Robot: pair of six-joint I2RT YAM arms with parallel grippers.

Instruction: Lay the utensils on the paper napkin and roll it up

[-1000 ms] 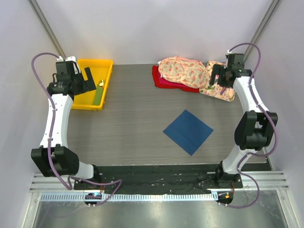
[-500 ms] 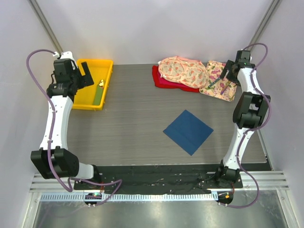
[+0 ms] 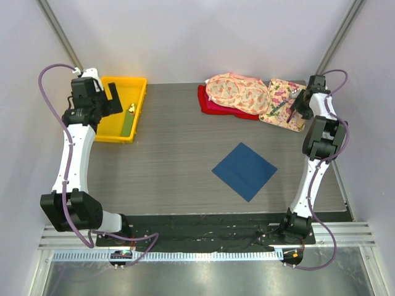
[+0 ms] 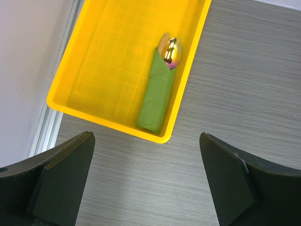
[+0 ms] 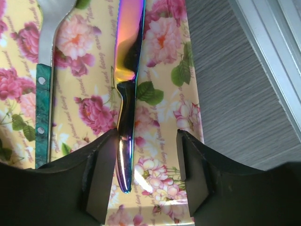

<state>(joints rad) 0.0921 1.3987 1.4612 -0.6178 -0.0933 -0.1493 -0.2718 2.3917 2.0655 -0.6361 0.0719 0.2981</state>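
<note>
**Grey surface (image 3: 173,154) between white walls (image 3: 185,37)**

Navy paper napkin (image 3: 244,171) lies flat right of centre. Utensils (image 5: 43,94) rest on the far-right floral cloth (image 5: 160,42), right end effector (image 5: 146,141) spread astride the knife (image 5: 127,94). Left end effector (image 4: 145,141) gapes wide above the yellow tray (image 4: 94,70).

A table (image 3: 173,154) with a grey wood-grain top is filling the middle of the view. Plain white walls (image 3: 197,37) are enclosing it on three sides — a slanted metal pole (image 3: 58,32) is rising at each rear corner. Even light is falling throughout.
</note>
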